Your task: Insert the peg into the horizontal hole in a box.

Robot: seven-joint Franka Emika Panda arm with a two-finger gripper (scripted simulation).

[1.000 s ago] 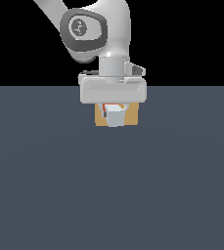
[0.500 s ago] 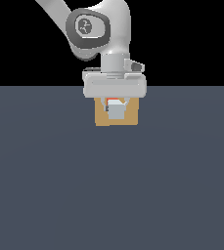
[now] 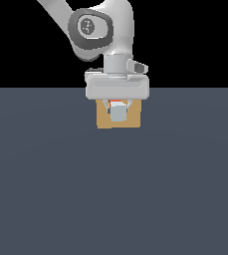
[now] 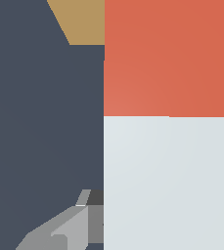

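In the exterior view my gripper (image 3: 117, 106) hangs in front of the tan box (image 3: 134, 118) and is shut on the peg (image 3: 118, 114). The peg's white-grey end faces the camera, and a sliver of its red-orange part shows just above. The peg and the hand cover the hole. In the wrist view the peg (image 4: 167, 180) fills most of the picture. Its red-orange end reaches toward the box (image 4: 79, 22), and one grey finger (image 4: 59, 229) shows beside the white part. Whether the tip has entered the box cannot be told.
A flat dark grey-blue table (image 3: 110, 199) stretches under the box and the arm. Behind it the background is black. Nothing else stands on the table.
The hand has risen a little against the box since a second ago, uncovering more of the box's face. The peg stays gripped, and little has moved in the last half second.
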